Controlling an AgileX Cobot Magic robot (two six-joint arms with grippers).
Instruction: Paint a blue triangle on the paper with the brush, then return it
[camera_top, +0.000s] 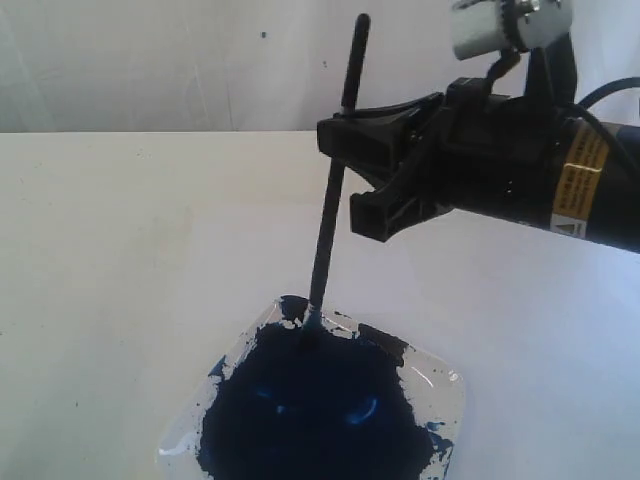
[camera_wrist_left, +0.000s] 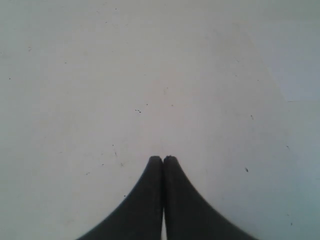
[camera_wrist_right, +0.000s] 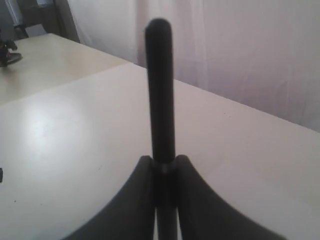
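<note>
Clear tray (camera_top: 446, 388), lower centre, holding a dark blue paint pool (camera_top: 320, 415). Brush (camera_top: 326, 230), near upright, tip at the pool's far edge, apparently dipped. Right gripper (camera_wrist_right: 164, 167), upper right — jaws clamped on the brush handle. Left gripper (camera_wrist_left: 163, 159) — jaws together, empty, over bare table (camera_wrist_left: 100, 75).
</note>
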